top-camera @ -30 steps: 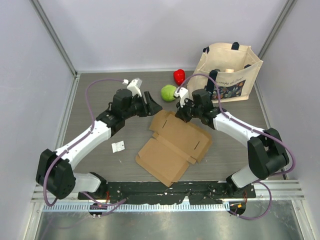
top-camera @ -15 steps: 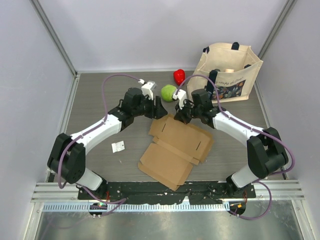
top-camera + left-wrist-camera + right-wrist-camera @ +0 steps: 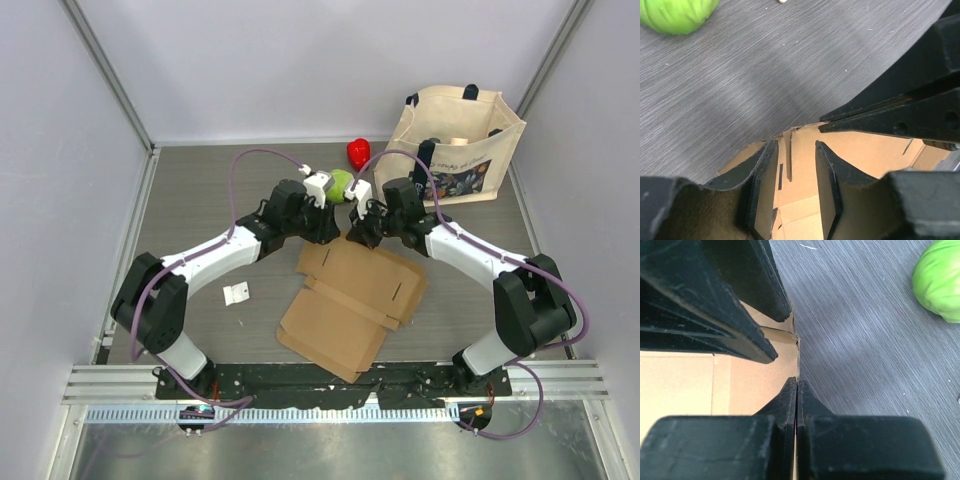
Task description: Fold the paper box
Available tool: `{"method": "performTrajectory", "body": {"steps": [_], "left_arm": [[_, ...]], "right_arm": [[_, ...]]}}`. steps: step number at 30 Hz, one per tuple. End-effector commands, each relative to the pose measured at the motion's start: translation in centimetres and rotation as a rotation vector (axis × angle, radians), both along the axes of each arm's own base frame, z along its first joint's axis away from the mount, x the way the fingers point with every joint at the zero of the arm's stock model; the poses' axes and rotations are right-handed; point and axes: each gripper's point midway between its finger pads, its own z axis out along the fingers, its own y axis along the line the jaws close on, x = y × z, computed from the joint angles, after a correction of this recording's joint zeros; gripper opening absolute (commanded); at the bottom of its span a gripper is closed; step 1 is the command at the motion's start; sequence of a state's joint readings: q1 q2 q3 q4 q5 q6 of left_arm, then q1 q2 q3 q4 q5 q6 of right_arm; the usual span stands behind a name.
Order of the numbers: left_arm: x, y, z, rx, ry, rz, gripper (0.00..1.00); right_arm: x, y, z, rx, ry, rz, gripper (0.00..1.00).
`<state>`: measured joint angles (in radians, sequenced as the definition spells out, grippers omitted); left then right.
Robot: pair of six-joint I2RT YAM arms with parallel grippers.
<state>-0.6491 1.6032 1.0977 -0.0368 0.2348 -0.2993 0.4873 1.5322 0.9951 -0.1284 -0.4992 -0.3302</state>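
Paper box [image 3: 350, 295] is unfolded, with its far panel held up off the tabletop [image 3: 210, 200] and its near panel lying flat, spreading out from both claws back toward the arm bases. Its far corner sits right where the two claws meet.

The right claw [image 3: 797, 386] is pinched tight on the edge of that corner. In its wrist view the cardboard edge runs straight into the seam between the fingers, so it's gripping the box.

The left claw [image 3: 795, 150] is right next to it, nearly nose to nose. Its jaws are only narrowly apart and straddle a thin raised strip of cardboard, and there's a visible gap on both sides, so it isn't clamped on anything.

Other stuff:
- A green round thing [image 3: 340, 182] sits just beyond the claws, partly hidden behind the left wrist.
- A small red thing [image 3: 358, 153] is a bit further out past that.
- The beige tote bag [image 3: 470, 175] stands upright, off to the right of the right claw and further back. Its mouth is open, with something tan showing inside, but I honestly can't tell what it is.
- A little white scrap [image 3: 237, 293] lies beside the left arm, well back from its claw.
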Motion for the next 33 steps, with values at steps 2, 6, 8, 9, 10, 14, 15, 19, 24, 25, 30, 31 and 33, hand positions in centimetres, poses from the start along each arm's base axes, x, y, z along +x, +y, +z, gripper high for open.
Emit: {"method": "performTrajectory", "body": {"steps": [2, 6, 8, 9, 10, 14, 15, 19, 24, 25, 30, 31, 33], "left_arm": [[0.8, 0.2, 0.8, 0.023, -0.045, 0.011, 0.39], [0.3, 0.4, 0.2, 0.032, -0.035, 0.009, 0.4], [0.4, 0.4, -0.1, 0.041, -0.034, 0.014, 0.35], [0.5, 0.3, -0.2, 0.046, -0.034, 0.016, 0.33], [0.8, 0.4, -0.4, 0.056, -0.037, 0.029, 0.31], [1.4, 0.9, -0.3, 0.089, -0.07, 0.056, 0.15], [1.6, 1.0, -0.1, 0.093, -0.078, 0.062, 0.13], [1.9, 1.0, 0.3, 0.074, -0.105, 0.082, 0.07], [2.1, 1.4, 0.9, 0.033, -0.135, 0.13, 0.0], [2.2, 1.2, 1.3, 0.015, -0.154, 0.131, 0.0], [2.2, 1.5, 1.8, -0.019, -0.181, 0.156, 0.0], [2.0, 1.5, 2.1, -0.032, -0.189, 0.158, 0.0], [1.8, 1.7, 2.4, -0.05, -0.21, 0.166, 0.0]], "right_arm": [[0.5, 1.0, 2.4, 0.056, -0.067, 0.02, 0.01], [0.5, 1.0, 2.5, 0.061, -0.071, 0.02, 0.01], [0.5, 1.1, 2.7, 0.07, -0.066, 0.022, 0.01], [0.4, 1.2, 2.6, 0.07, -0.062, 0.022, 0.01], [0.5, 1.2, 2.8, 0.079, -0.065, 0.016, 0.01], [1.1, 0.7, 3.4, 0.075, -0.078, -0.042, 0.11], [1.6, 0.2, 3.4, 0.06, -0.087, -0.087, 0.14], [3.3, -1.7, 4.8, 0.062, -0.095, -0.286, 0.34], [4.3, -6.1, 8.0, 0.114, 0.077, -0.783, 0.4], [3.9, -8.0, 8.4, 0.093, 0.109, -0.912, 0.41], [0.5, -7.2, 10.9, 0.454, 0.396, -1.135, 0.5], [0.0, -6.7, 10.6, 0.576, 0.493, -1.194, 0.54], [-1.0, -6.3, 11.2, 0.725, 0.588, -1.237, 0.63]]}}
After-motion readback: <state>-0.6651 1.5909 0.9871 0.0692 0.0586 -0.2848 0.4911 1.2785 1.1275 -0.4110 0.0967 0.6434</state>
